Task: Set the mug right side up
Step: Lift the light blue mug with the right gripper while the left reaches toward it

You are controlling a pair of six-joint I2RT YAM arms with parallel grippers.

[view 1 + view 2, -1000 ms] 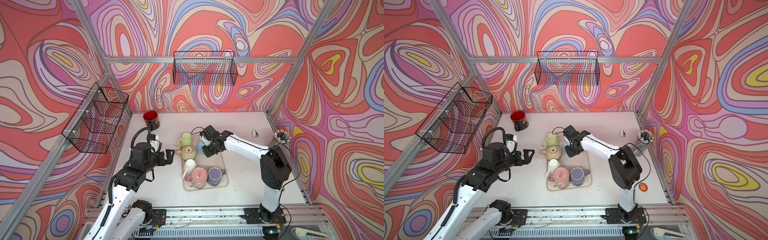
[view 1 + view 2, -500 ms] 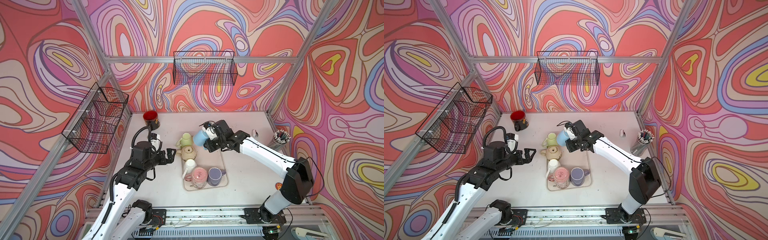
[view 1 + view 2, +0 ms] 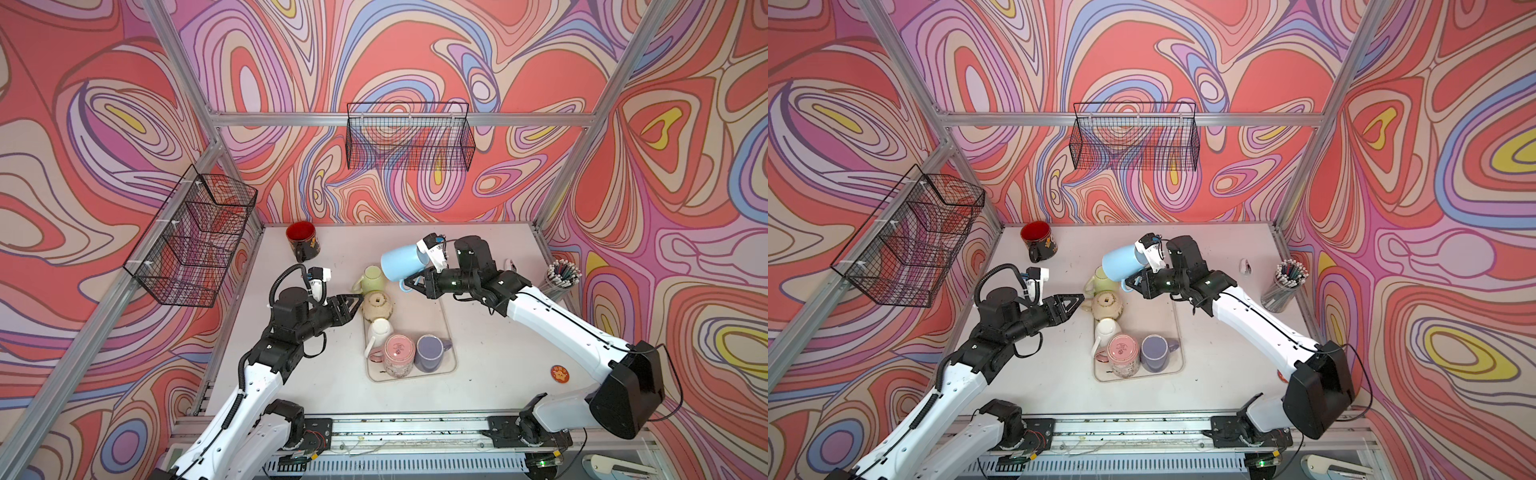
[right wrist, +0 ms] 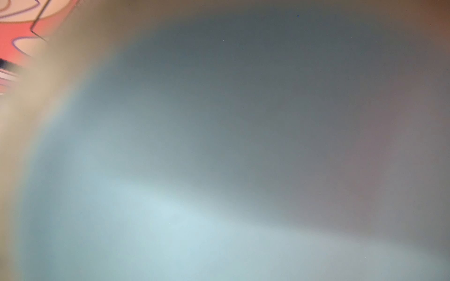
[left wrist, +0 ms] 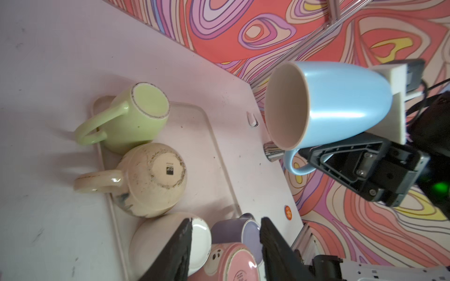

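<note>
Right gripper [image 3: 412, 281] clamps blue mug [image 3: 400, 262] by its handle; left gripper [image 3: 357, 299] jaws apart, empty; cream mug [image 5: 146, 185] base label [image 5: 170, 170] unreadable

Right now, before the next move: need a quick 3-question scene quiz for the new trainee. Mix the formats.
1. True or false: the blue mug rests on the tray.
2. The blue mug's mouth faces: A) straight up; B) straight down; C) sideways, toward the left jaws.
3. What colour is the inside of the upright mug standing off the tray?
Key: 1 false, the right jaws hold it by the handle in the air; 2 C; 3 red.
</note>
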